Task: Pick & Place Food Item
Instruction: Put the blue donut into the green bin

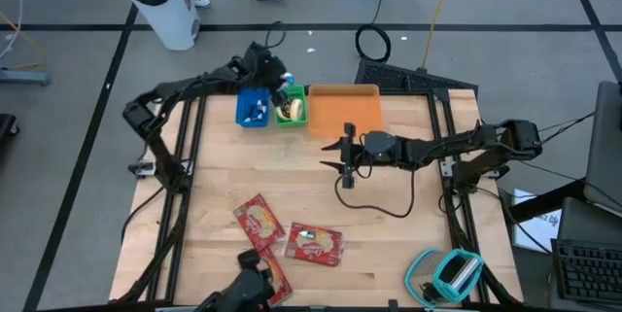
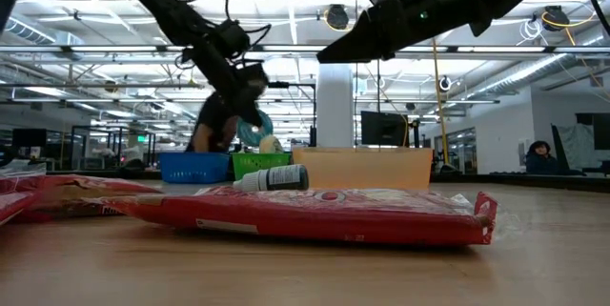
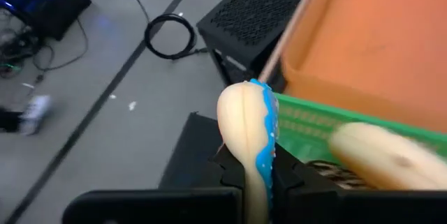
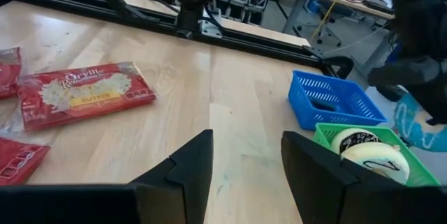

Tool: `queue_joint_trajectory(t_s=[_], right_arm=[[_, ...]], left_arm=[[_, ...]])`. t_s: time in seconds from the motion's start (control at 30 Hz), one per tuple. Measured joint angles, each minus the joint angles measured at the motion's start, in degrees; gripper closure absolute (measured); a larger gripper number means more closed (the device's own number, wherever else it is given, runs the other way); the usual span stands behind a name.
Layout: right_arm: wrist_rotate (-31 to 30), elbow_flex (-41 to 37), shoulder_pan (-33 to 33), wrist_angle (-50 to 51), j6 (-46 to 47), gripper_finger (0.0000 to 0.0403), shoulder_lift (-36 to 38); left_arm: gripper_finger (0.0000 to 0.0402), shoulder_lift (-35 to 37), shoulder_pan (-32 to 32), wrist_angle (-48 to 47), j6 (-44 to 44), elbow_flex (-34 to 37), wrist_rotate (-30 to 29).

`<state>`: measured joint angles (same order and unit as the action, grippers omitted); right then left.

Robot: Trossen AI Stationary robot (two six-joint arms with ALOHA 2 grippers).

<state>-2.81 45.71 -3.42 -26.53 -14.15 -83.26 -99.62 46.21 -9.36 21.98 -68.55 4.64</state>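
Pale butcher-block wood formed the table (image 1: pixel 224 176), set in a dark frame on a grey floor with black tape lines and loose cables. Along its far edge stood three containers in a row: a blue basket (image 1: pixel 252 108), a green basket (image 1: pixel 291 109) touching it, and an orange bin (image 1: pixel 346 111) beside that. Three red popcorn packets (image 1: pixel 313 243) lay flat near the front edge, well apart from the baskets.

Over the green basket hung the left gripper (image 1: pixel 283 87), its fingers clamped together on a cream-coloured pastry with blue icing (image 3: pixel 250 137). In the left wrist view the pastry stood on edge between the dark fingers (image 3: pixel 293 182), its long axis running out along the gripper's pointing line, the rounded end away from the wrist and the blue stripe following one rim. It was above the basket's far corner, clear of the contents. Inside the green basket lay another pale pastry (image 3: pixel 383 156), on its side.

Further toward the middle of the table, in front of the orange bin, the right gripper (image 1: pixel 347 156) hovered above bare wood with its fingers apart and nothing between them, pointing roughly level toward the baskets.
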Motion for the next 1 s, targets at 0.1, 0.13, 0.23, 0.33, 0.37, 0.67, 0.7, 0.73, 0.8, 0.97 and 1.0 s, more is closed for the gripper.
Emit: queue_joint_trajectory(t_s=[0.1,0.13,0.23,0.33,0.37,0.67,0.7,0.73,0.8,0.97,1.0], right_arm=[[0.0,0.0,0.0,0.4,0.0,0.0246,0.0],[0.0,0.0,0.0,0.6,0.0,0.0246,0.0],[0.0,0.0,0.0,1.8,0.0,0.0248,0.0],[0.0,0.0,0.0,2.5,0.0,0.0248,0.0],[0.0,0.0,0.0,2.7,0.0,0.0248,0.0],[-0.1,0.0,-0.7,2.8,-0.1,0.0252,0.0],[-0.1,0.0,-0.7,2.8,-0.1,0.0252,0.0],[-0.1,0.0,-0.7,2.9,-0.1,0.0253,0.0],[0.0,0.0,-0.7,3.0,-0.1,0.0254,0.0],[-0.1,0.0,-0.7,3.3,-0.1,0.0257,0.0],[-0.1,0.0,-0.7,3.3,-0.1,0.0257,0.0]], left_arm=[[0.0383,-2.1,0.0,-1.0,3.7,-1.9,-0.2],[0.0383,-2.5,-0.2,-1.2,4.8,-2.1,-0.2],[0.0391,-2.8,-0.6,-0.8,7.0,-2.3,-0.1],[0.0394,-2.8,-0.6,-1.3,7.9,-2.3,1.2],[0.0393,-2.8,-0.5,-1.4,7.9,-2.3,2.2],[0.0385,-5.2,-2.3,-1.1,8.4,-2.4,2.5],[0.0389,-5.6,-2.5,-0.9,8.7,-2.4,2.1],[0.0393,-5.9,-2.5,-0.9,9.1,-2.4,1.4],[0.0394,-6.2,-2.5,-0.9,9.4,-2.4,0.2],[0.0375,-6.0,-2.5,0.0,9.4,-2.4,-1.1],[0.0373,-5.8,-2.4,0.2,9.5,-2.4,-1.6]])
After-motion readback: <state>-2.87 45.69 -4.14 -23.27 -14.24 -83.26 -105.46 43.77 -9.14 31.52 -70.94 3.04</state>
